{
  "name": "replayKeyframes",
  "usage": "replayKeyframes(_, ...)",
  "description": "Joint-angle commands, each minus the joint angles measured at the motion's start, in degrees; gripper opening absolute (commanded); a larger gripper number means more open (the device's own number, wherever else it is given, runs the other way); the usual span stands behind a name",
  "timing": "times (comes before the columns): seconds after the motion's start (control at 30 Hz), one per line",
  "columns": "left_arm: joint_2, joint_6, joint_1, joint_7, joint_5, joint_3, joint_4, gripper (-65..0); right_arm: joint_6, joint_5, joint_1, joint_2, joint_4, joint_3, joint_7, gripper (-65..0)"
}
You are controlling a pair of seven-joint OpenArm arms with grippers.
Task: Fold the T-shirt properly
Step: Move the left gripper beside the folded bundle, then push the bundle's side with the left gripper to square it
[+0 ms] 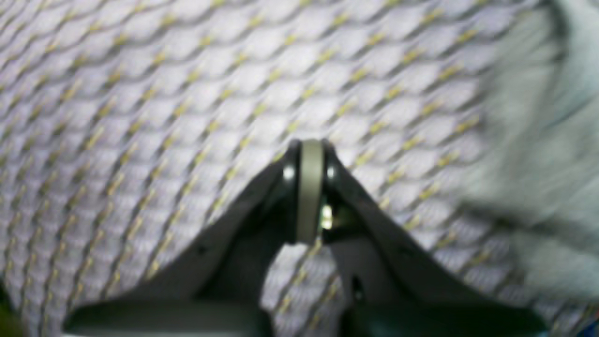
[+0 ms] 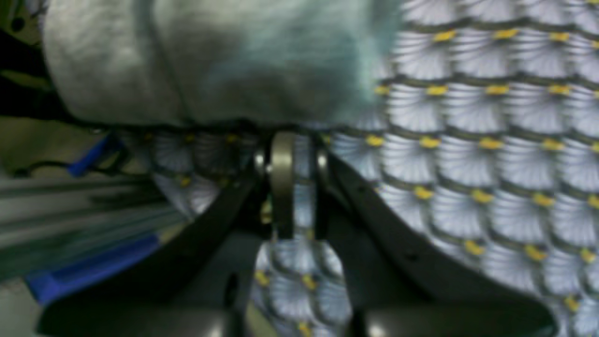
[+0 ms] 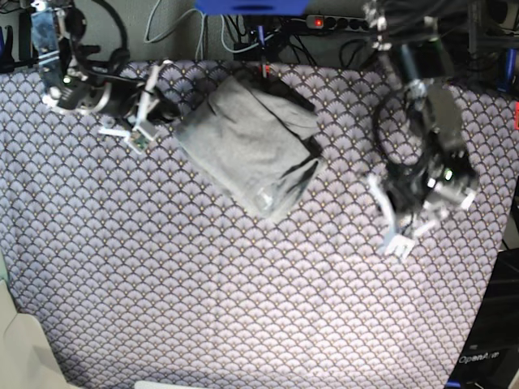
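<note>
The T-shirt point(image 3: 251, 150) lies crumpled in a loose bundle near the far middle of the tablecloth point(image 3: 203, 300), so it still has to be folded properly, with the left gripper point(image 3: 397, 239) closed on nothing and the right gripper point(image 3: 139, 134) barely parted, empty, just beside it

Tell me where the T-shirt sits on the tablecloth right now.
In the base view the crumpled grey T-shirt lies upper-middle on the purple patterned tablecloth, between the right gripper and the left gripper, touching neither.
</note>
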Motion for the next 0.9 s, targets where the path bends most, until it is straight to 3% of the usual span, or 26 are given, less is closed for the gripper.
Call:
replayKeyframes(0.0, -0.2, -0.6, 2.0, -0.2, -1.2, 0.3, 1.8, -65.0, 0.4, 1.0, 0.5, 1.0, 0.8, 0.2, 1.9, -61.0)
replayKeyframes(0.17, -0.1, -0.6, 9.4, -0.2, -1.5, 0.4, 6.2, -65.0, 0.4, 1.0, 3.4, 3.2, 0.6, 0.2, 2.5, -61.0)
replayKeyframes(0.33, 2.1, -0.6, 14.3, -0.2, -1.5, 5.2, 8.4, -65.0, 0.4, 1.0, 7.3, 4.0, -2.2, -0.2, 2.1, -61.0)
replayKeyframes(0.5, 6.2, -0.6, 15.3, -0.3, -0.9, 8.5, 8.4, -65.0, 0.4, 1.0, 9.5, 2.8, -3.8, -0.3, 2.1, -61.0)
replayKeyframes(0.87, 7.6, -0.6, 15.1, -0.4, -0.9, 11.2, 3.9, -65.0, 0.4, 1.0, 9.5, 0.4, -3.3, -0.4, 2.4, -61.0)
